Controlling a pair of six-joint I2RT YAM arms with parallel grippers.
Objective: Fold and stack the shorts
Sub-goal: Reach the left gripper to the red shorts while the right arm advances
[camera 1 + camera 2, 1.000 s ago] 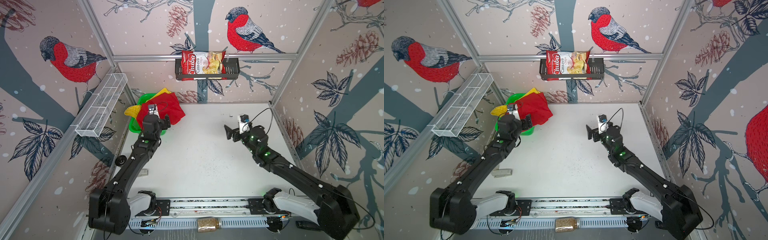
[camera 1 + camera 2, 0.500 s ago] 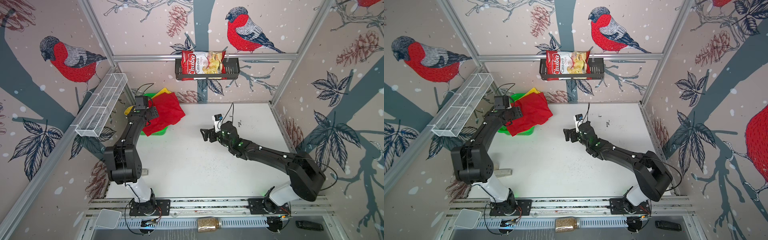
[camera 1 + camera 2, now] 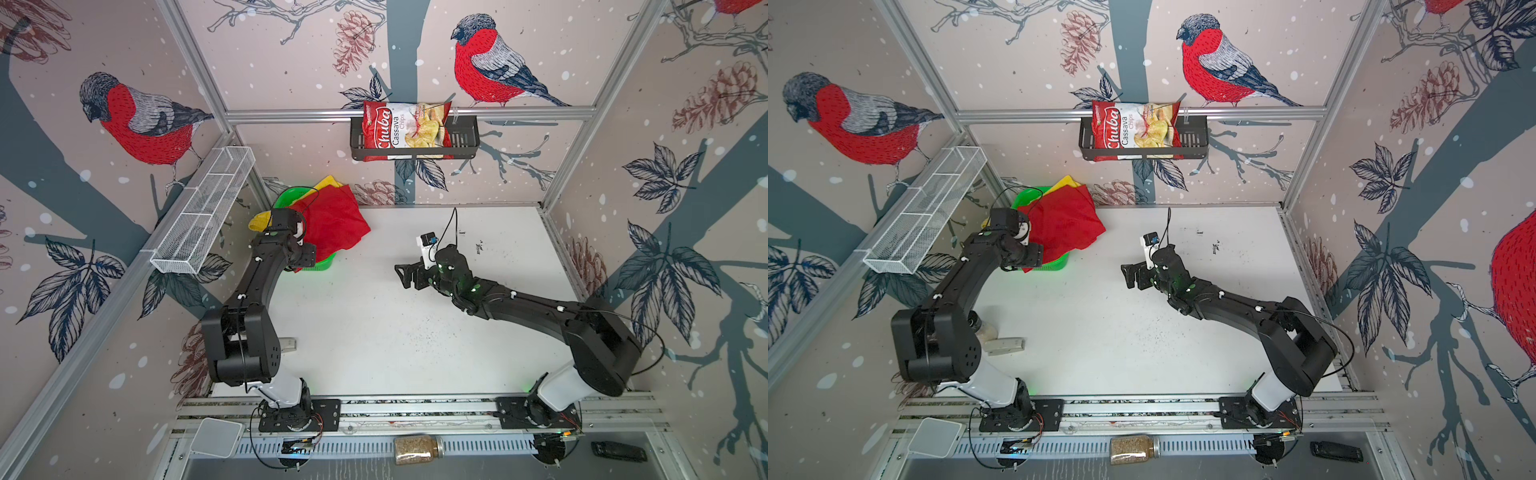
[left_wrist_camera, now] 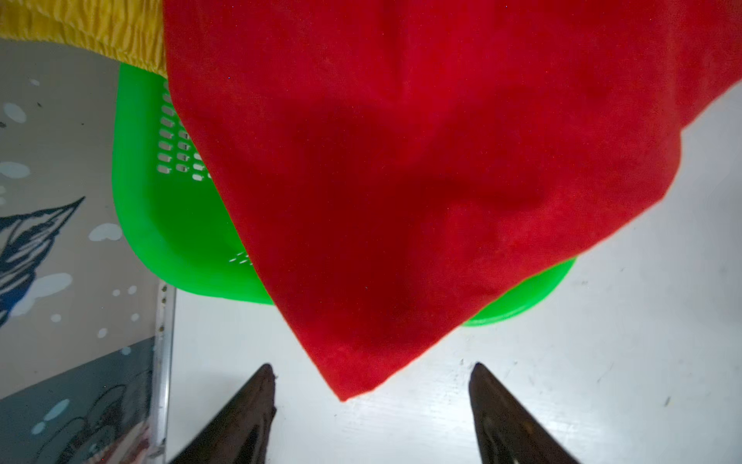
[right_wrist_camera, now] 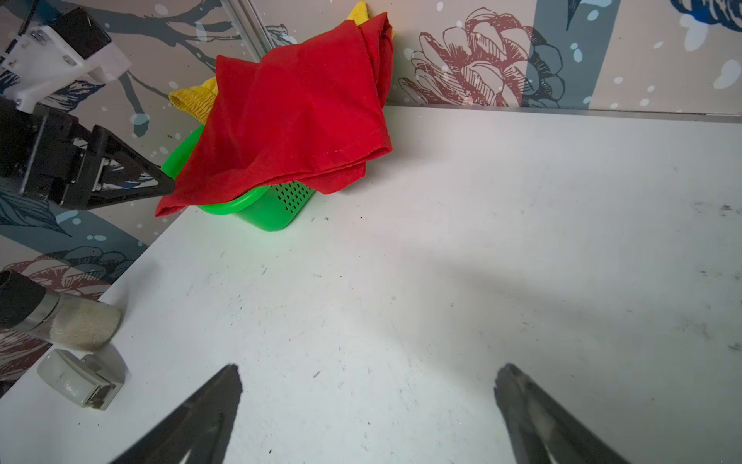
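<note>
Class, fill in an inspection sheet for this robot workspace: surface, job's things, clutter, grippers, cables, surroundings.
Surface: white table, scuffed.
Job's things: red shorts draped unfolded over yellow shorts on green basket, far left corner.
Clutter: small grey box and black-topped glass grinder at left edge; jar by front rail.
Grippers: left gripper open, facing red corner; right gripper open over bare table.
Cables: black cable loops above right wrist.
Surroundings: bird-print walls; chip bag in wall rack; wire shelf.
</note>
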